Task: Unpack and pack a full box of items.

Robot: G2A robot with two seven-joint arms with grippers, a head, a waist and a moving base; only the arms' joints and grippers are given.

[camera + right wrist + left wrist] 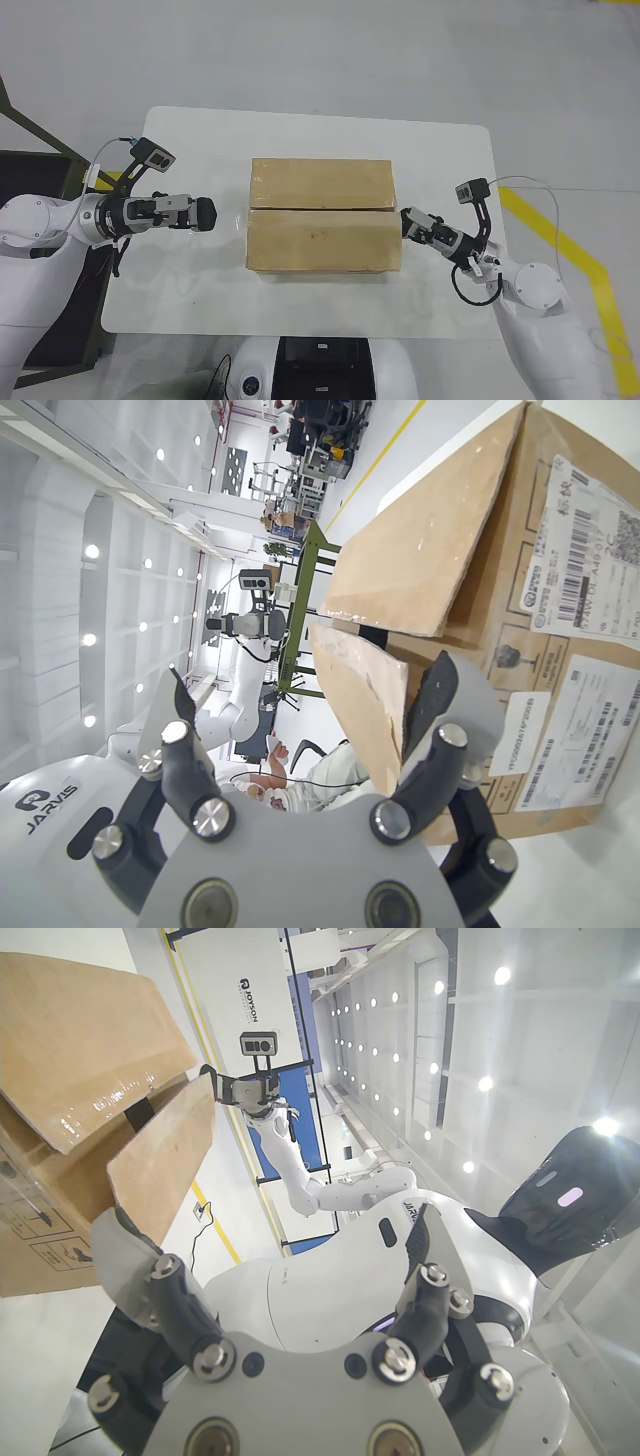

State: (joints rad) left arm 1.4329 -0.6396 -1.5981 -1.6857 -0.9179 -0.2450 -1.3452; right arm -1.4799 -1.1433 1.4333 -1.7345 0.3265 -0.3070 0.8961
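Observation:
A brown cardboard box (320, 215) lies in the middle of the white table, its two long top flaps folded in and meeting along the centre seam. My left gripper (205, 213) hovers open a short way off the box's left end; in its wrist view (275, 1233) one fingertip (120, 1233) sits close to the slightly raised near flap (165, 1163). My right gripper (408, 222) is at the box's right end, open (307, 695), with the near flap's corner (365, 695) between its fingers and against one pad (435, 690). Labels cover that end wall (560, 680).
The table (450, 290) has bare surface in front of and behind the box. A dark green frame (40, 140) stands off the table's left side. A yellow floor line (560, 240) runs past the right side.

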